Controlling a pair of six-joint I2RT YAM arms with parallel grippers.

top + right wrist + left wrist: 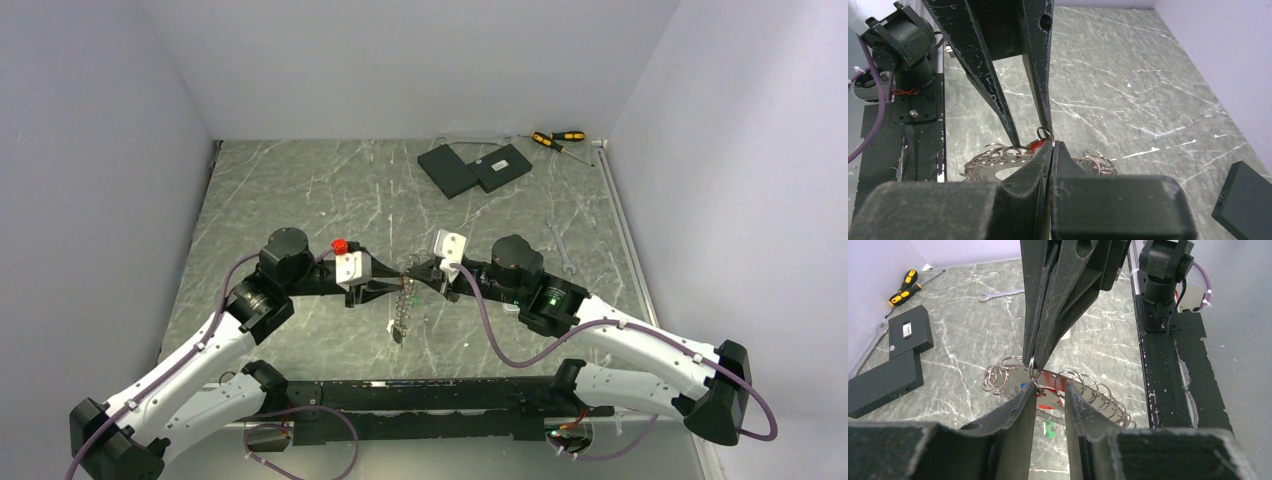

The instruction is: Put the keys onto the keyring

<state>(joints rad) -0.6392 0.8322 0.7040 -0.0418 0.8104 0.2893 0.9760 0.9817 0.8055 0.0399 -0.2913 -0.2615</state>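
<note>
Two grippers are facing each other tip to tip above the near middle of the marbled grey table (pixel 300 190), with the keyring (pixel 400 305) hanging between them. The right gripper (pixel 1052 145) is pressing its fingers fully together and pinching one small wire loop at the top of the keyring. The rest of the ring, with its crowd of silver coils, is drooping below that pinch. Whether its lower end is touching the table cannot be told.

The left gripper (pixel 1049 394) is standing partly open, with a clear gap between its two fingers. It is straddling the same upper part of the ring, just beside the right gripper's tips. Whether either of its pads is touching metal cannot be told.

Among the coils the keys (pixel 1048 384) are showing only as flecks of colour: a red head just under the pinch, a blue one (pixel 1023 386) to its left in the left wrist view, and a green one (pixel 1049 427) lower down.

Well apart from all this, two flat black slabs (pixel 475 168) are lying side by side and touching at the far side of the table. A pair of yellow-and-black screwdrivers (pixel 557 138) is lying beyond them at the far right. A small wrench (pixel 560 248) is lying on the right, nearer than the slabs.
</note>
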